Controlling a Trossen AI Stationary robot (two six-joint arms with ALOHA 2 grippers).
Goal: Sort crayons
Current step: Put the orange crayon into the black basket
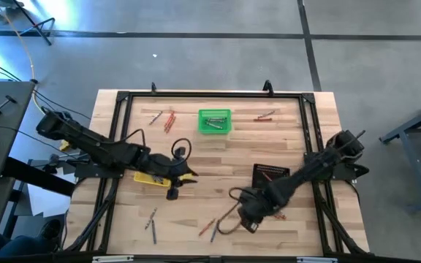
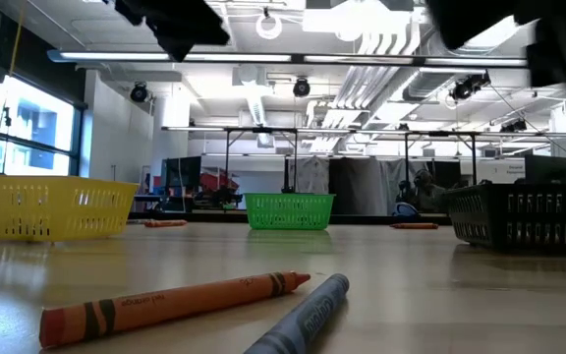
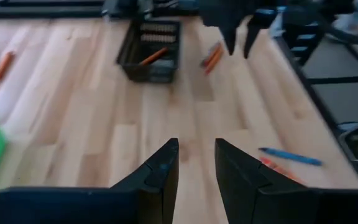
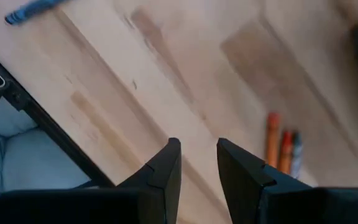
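Observation:
Crayons lie scattered on the wooden table: a pair near the front edge (image 1: pixel 209 228), two more at front left (image 1: pixel 152 219), several at the back left (image 1: pixel 163 118) and two at the back right (image 1: pixel 265 115). My left gripper (image 1: pixel 188 177) hovers open over the table's middle, beside the yellow basket (image 1: pixel 150 177); its fingers (image 3: pixel 166 168) hold nothing. My right gripper (image 1: pixel 253 214) points down, open, above the table near the front right, close to three crayons (image 4: pixel 283 149). Its fingers (image 4: pixel 166 168) are empty. The low view shows an orange crayon (image 2: pixel 165 305) and a blue-grey crayon (image 2: pixel 308 315) lying flat.
A green basket (image 1: pixel 215 121) stands at the back middle and a black basket (image 1: pixel 270 174), with an orange crayon inside (image 3: pixel 153 56), stands right of centre. A black frame (image 1: pixel 309 131) borders the table. A blue crayon (image 3: pixel 291 155) lies near the front edge.

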